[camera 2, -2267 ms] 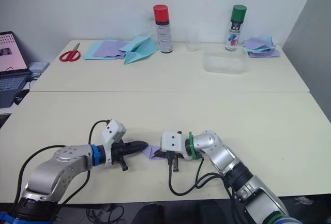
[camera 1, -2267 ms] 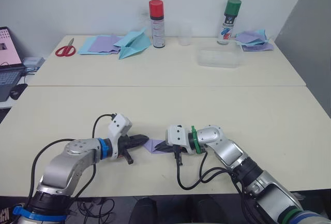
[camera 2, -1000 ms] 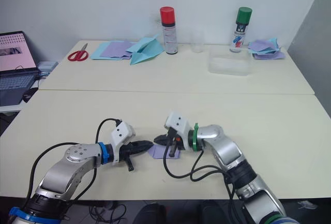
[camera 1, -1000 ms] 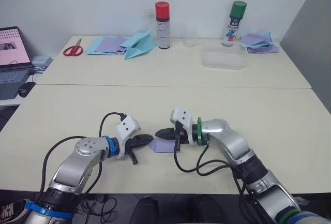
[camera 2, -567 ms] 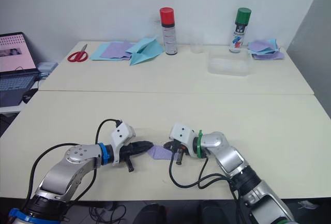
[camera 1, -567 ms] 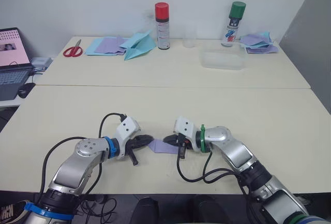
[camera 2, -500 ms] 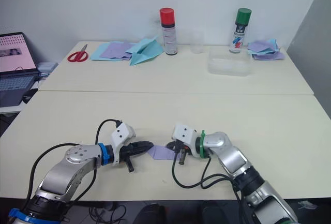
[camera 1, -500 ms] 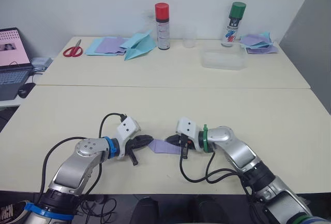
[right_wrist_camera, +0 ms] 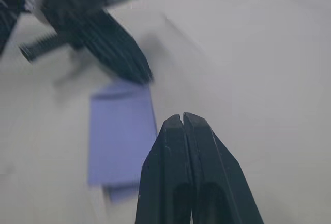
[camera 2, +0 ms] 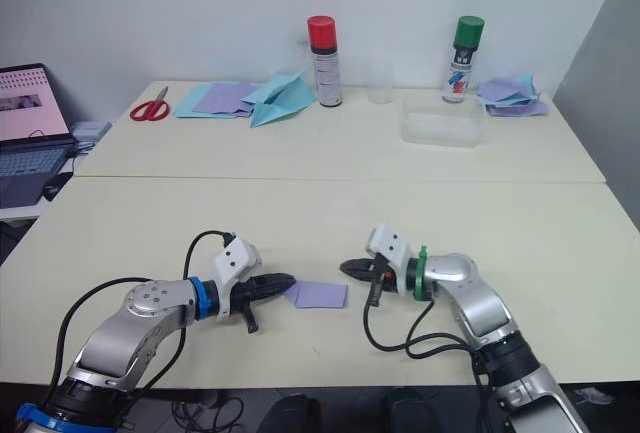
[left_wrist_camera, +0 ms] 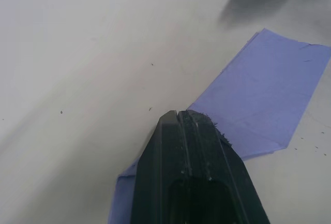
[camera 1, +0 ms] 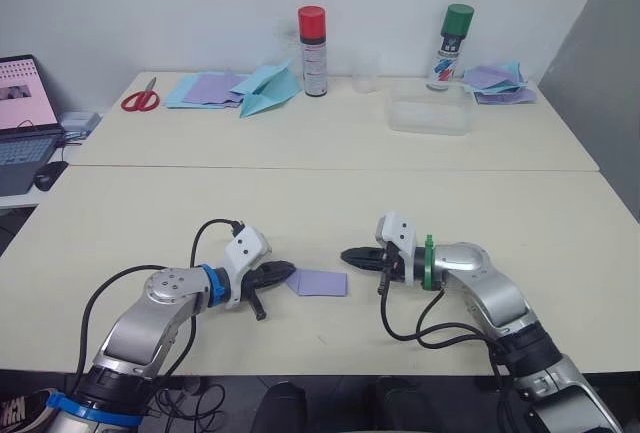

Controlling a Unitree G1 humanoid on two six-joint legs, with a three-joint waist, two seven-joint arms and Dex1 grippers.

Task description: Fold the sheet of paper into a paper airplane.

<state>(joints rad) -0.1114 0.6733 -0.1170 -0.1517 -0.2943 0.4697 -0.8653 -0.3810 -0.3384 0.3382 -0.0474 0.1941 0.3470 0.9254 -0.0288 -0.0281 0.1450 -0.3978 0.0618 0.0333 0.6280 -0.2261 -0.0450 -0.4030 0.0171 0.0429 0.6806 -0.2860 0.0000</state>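
My right gripper (camera 1: 346, 254) has pulled back off the sheet of paper (camera 1: 318, 282) and now sits just beside its right edge, its 2 fingers closed on nothing. My left gripper (camera 1: 289, 270), fingers together, presses its tip on the paper's left end.

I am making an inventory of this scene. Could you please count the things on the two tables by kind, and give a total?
Spray cans: 2, red-capped and green-capped
Scissors: 1
Paper stacks: 2, left and right
Light-blue paper airplane: 1
Folded lavender sheet of paper: 1
Clear cup: 1
Clear tray: 1
Total: 9
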